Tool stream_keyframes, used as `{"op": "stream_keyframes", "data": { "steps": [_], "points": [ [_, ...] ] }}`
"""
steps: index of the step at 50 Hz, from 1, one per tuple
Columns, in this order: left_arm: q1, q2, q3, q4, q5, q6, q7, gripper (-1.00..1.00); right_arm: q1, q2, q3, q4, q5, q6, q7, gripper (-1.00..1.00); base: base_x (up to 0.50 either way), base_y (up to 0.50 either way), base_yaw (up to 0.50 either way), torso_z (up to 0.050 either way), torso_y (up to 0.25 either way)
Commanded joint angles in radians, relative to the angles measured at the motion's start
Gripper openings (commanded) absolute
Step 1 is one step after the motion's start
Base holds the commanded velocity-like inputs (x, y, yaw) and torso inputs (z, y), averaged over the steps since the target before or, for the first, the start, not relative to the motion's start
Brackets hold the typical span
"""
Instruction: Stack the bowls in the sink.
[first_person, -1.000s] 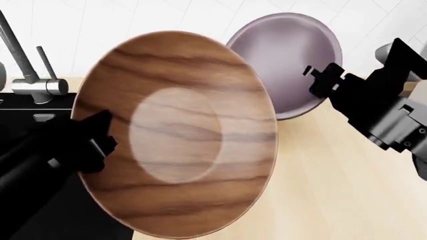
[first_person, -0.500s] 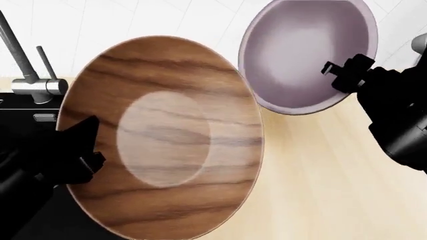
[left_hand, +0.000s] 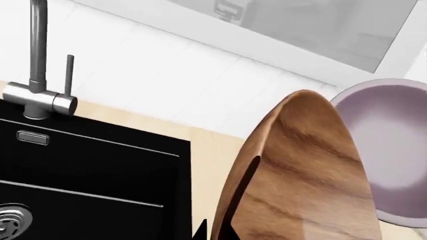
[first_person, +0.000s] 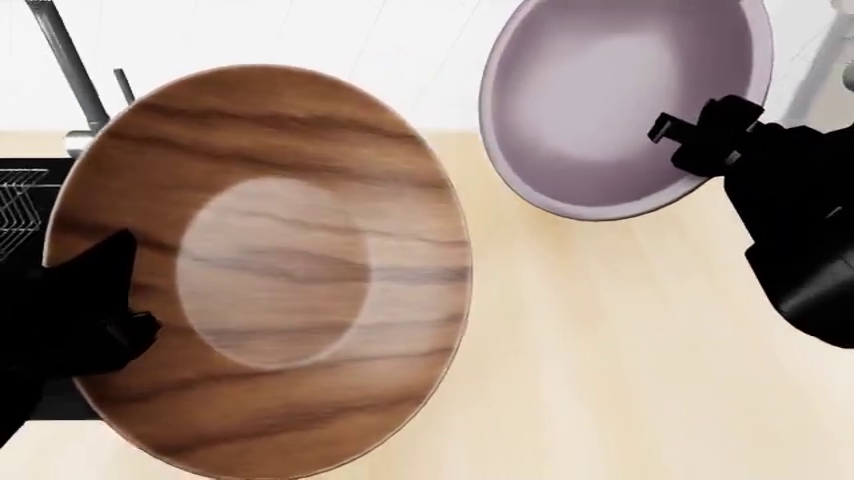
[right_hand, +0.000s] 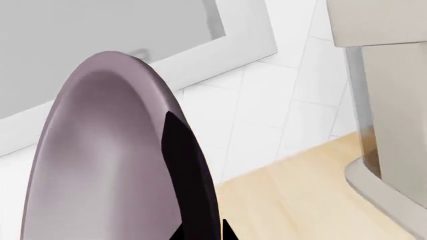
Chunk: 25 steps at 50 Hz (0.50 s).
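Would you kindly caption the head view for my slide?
Each gripper holds a tilted bowl by its rim: left wooden, right purple.

The left gripper (first_person: 114, 300) sat low at the robot's left, its black fingers clamped on the rim of the brown bowl (first_person: 267, 270), which it held tilted on edge. The right gripper (first_person: 701, 135) was raised higher at the right, pinching the rim of the purple bowl (first_person: 614, 100), its dark arm sloping down behind.

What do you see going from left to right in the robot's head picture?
Left gripper → brown wooden bowl → purple-grey bowl → right gripper.
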Motion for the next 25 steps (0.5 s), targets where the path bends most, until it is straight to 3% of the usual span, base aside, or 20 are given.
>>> {"op": "stream_keyframes", "data": {
  "steps": [1, 7, 13, 17, 25],
  "points": [
    [-0.080, -0.005, 0.085, -0.027, 0.037, -0.029, -0.014, -1.00, 0.012, -0.019, -0.008, -0.012, -0.029, 0.000, -0.013, -1.00, -0.50, 0.03, 0.00, 0.000, 0.000],
    [-0.082, -0.007, 0.072, -0.050, 0.035, -0.032, 0.002, -1.00, 0.013, -0.027, -0.009, -0.007, -0.038, -0.008, -0.020, -1.00, -0.50, 0.03, 0.00, 0.000, 0.000],
    [-0.171, 0.006, 0.125, -0.086, 0.032, -0.020, -0.014, -1.00, -0.002, -0.012, 0.017, -0.040, -0.034, -0.030, -0.002, -1.00, -0.50, 0.01, 0.00, 0.000, 0.000],
    [-0.261, 0.031, 0.183, -0.125, 0.035, -0.020, -0.027, -1.00, -0.011, 0.006, 0.033, -0.084, -0.026, -0.035, 0.019, -1.00, 0.00, 0.00, 0.00, 0.000, 0.000],
    [-0.251, 0.007, 0.113, -0.160, 0.031, 0.008, -0.017, -1.00, -0.050, 0.042, 0.072, -0.189, -0.054, -0.074, 0.040, -1.00, 0.00, 0.06, 0.00, 0.000, 0.000]
  ]
}}
